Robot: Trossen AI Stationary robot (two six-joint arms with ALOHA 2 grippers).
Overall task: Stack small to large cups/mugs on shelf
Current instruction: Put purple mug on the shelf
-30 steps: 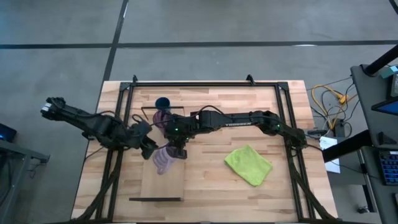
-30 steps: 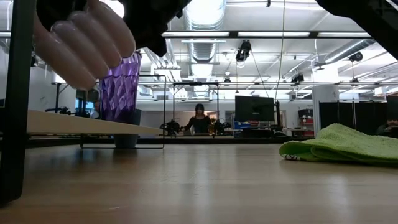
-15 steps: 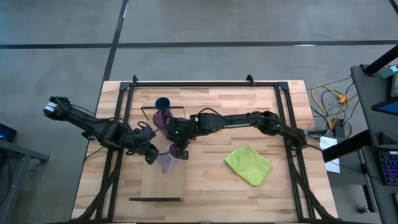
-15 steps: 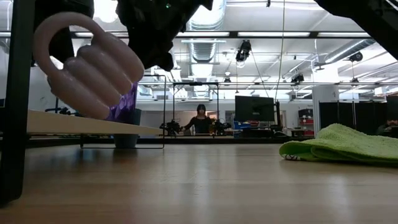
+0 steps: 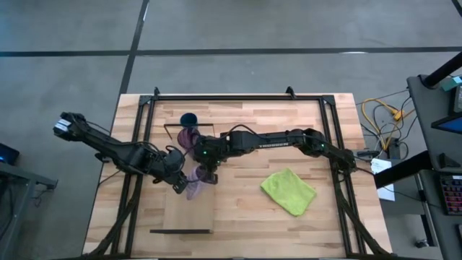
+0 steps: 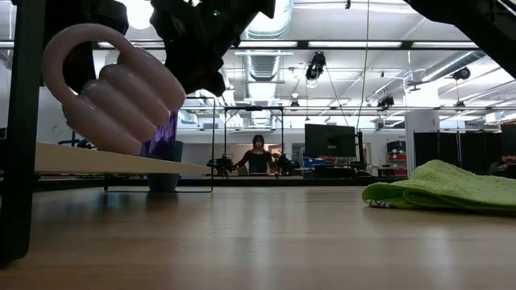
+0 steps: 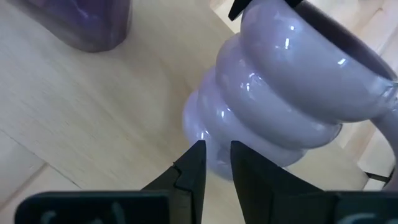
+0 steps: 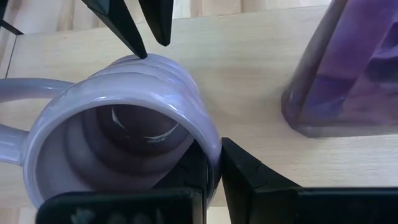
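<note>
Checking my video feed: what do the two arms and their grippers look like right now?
Both arms are dark and jointed. The right arm has pale lettering along one link and a green light near its wrist. The left arm ends outward in a pale block. The left gripper and right gripper have dark, flat, tapering fingers.

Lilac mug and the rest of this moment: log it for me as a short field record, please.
lilac mug: tilted, lifted above the shelf
right end effector: pinches the mug's rim, one finger inside, one outside
left end effector: fingers nearly closed, tips beside the mug's ribbed base; contact unclear
purple tumbler: upright on the shelf, beside the mug
dark blue cup: on the table, off the shelf's far end
shelf: light board, near half bare
green cloth: lying on the table, on the right arm's side
</note>
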